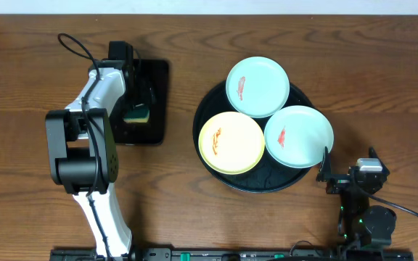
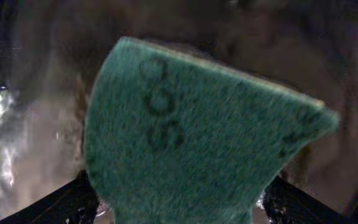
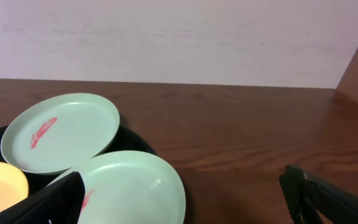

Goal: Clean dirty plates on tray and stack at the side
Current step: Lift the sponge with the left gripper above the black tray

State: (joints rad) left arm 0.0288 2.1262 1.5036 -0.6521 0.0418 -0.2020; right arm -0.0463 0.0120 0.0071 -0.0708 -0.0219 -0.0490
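The green sponge [image 2: 197,143] is filling most of the left wrist view, its scouring face turned toward the lens and a yellow layer showing along its upper edge. The left gripper [image 2: 179,186] is opening around the sponge: its dark fingers [image 2: 48,205] are showing at the lower left and lower right corners, standing at the sponge's two sides. In the overhead view, this gripper is hanging over the small rectangular tray [image 1: 157,80] at the upper left of centre.

The right gripper [image 3: 182,180] is resting at the lower right of the overhead frame, just beside the round tray [image 1: 267,178]. Its jaws are standing wide apart and holding nothing.

The round tray is sitting right of centre on the wooden table [image 1: 35,58], carrying all three plates:
- The upper mint plate [image 1: 257,86] is lying at the top and overhanging the rim. It is bearing a red smear.
- The right mint plate [image 1: 299,136] is lying at the right and also overhanging the rim. It is bearing a red smear.
- The yellow plate [image 1: 231,142] is lying at the lower left, bearing an orange smear.

The plates' edges are meeting near the tray's centre.
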